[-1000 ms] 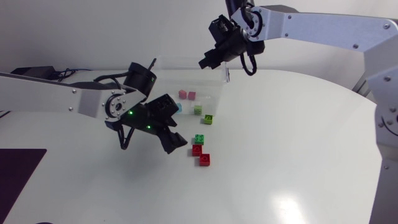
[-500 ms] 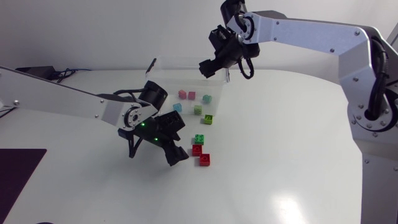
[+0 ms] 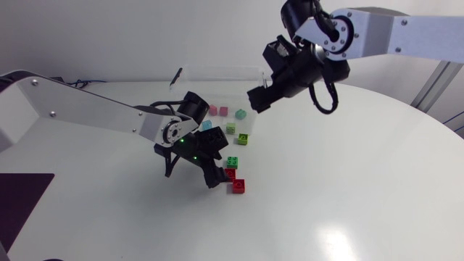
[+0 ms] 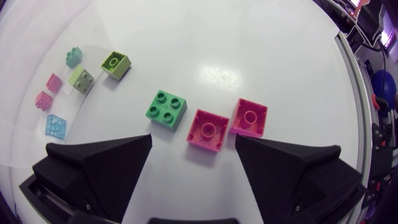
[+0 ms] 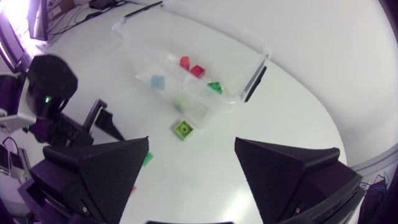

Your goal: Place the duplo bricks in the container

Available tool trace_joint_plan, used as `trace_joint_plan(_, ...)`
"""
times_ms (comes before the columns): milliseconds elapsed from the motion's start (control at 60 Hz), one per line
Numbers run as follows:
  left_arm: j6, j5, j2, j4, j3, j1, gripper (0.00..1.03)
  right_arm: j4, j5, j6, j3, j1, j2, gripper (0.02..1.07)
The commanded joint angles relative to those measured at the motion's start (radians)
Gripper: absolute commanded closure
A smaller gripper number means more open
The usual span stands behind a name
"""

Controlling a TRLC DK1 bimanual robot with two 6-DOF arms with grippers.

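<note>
Left claw point(image 3: 214, 175): I am holding it low over the bench point(image 3: 348, 181), fingers spread wide and gripping nothing.
Right claw point(image 5: 192, 144): it is hanging above the bench, just outside the container's near wall, fingers apart and empty.
Bricks outside: the near red brick point(image 4: 208, 129) is lying just ahead of the left claw, between the lines of its fingers. The second red brick point(image 4: 250, 116) is touching its corner, and the green brick point(image 4: 166, 109) is crowding its other side. The lime brick point(image 4: 116, 64) is sitting by the container wall.
Bricks inside: five small ones are resting on the container floor.
Risk, crowding: I am judging that a descending finger is likely to land on a neighbouring brick, since hardly any gap is showing beside the near red one.
Risk, skew: the brick is sitting turned against the finger line, so closing on it could twist or squirt it away.
Risk, arms: both claws are working close to the container, so a carry toward it could meet the right arm or clip the wall.
</note>
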Motion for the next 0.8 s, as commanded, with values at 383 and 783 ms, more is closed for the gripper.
trace_joint_plan(383,0.166,-0.009,0.095,-0.239,0.151,-0.041,0.12,0.095,-0.033,0.023,-0.409,0.05,-0.238,0.07)
trace_joint_plan(783,0.216,-0.031,0.179,-0.38,0.3,-0.058,0.24,0.138,-0.057,0.017,-0.578,0.039,-0.339,0.07)
